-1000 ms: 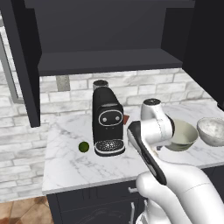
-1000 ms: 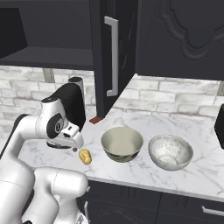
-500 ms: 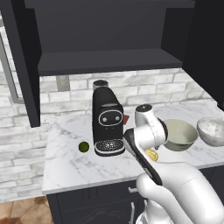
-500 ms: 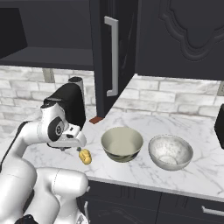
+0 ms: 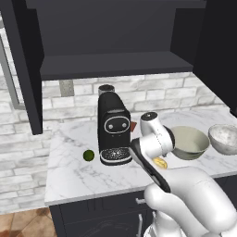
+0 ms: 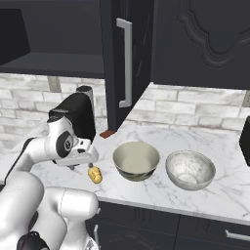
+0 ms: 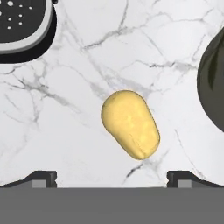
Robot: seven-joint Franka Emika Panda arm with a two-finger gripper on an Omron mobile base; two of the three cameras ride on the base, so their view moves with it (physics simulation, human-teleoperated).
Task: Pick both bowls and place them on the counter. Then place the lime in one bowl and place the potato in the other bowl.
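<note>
On the white, grey-veined countertop [image 5: 69, 171] lay the potato [image 7: 130, 124], a golden-yellow oval flat on its side, directly below my jaws. Just beside it stood the olive-beige bowl [image 6: 136, 160], upright and empty, and next along was the white-grey marbled bowl [image 6: 190, 170], also upright and empty. The lime [image 5: 89, 155], a small dark green ball, rested well apart from them.

Bare marble rings the potato [image 7: 130, 124], hemmed by the coffee machine [image 5: 113, 129] and the olive-beige bowl [image 6: 136, 160].
</note>
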